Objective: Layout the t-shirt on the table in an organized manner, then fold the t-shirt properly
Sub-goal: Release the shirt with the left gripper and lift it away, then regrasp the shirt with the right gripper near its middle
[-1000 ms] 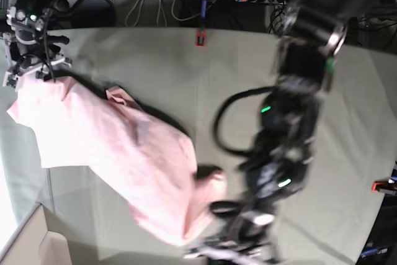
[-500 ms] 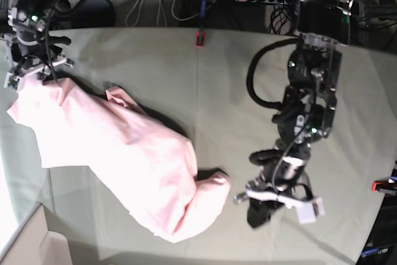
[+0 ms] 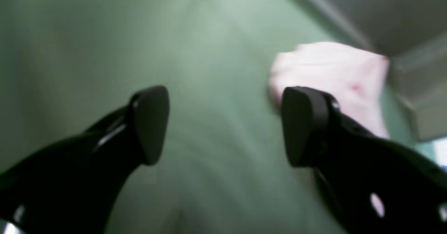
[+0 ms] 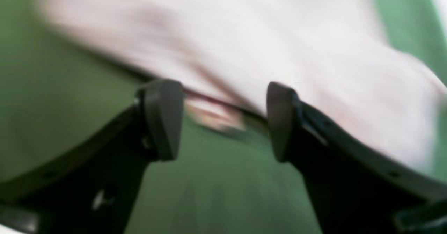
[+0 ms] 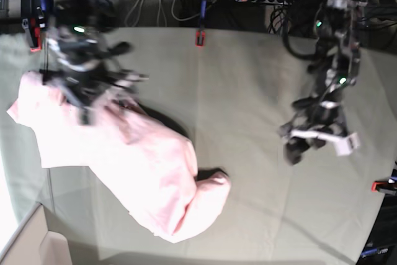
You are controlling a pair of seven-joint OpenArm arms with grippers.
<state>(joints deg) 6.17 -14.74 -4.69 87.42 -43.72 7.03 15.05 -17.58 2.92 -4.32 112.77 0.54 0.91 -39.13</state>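
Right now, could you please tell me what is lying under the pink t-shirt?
The t-shirt lies crumpled on the table, whose grey-green cloth shows all around it. Whatever might sit beneath the bunched fabric is covered and cannot be seen.

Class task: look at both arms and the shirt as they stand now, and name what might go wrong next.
1. The t-shirt lies bunched in a diagonal heap, so a grab may catch several layers.
2. The right tool hovers open at the shirt's edge; the blurred view suggests fast motion, so it could miss.
3. The left tool hangs open over bare table, apart from the shirt.
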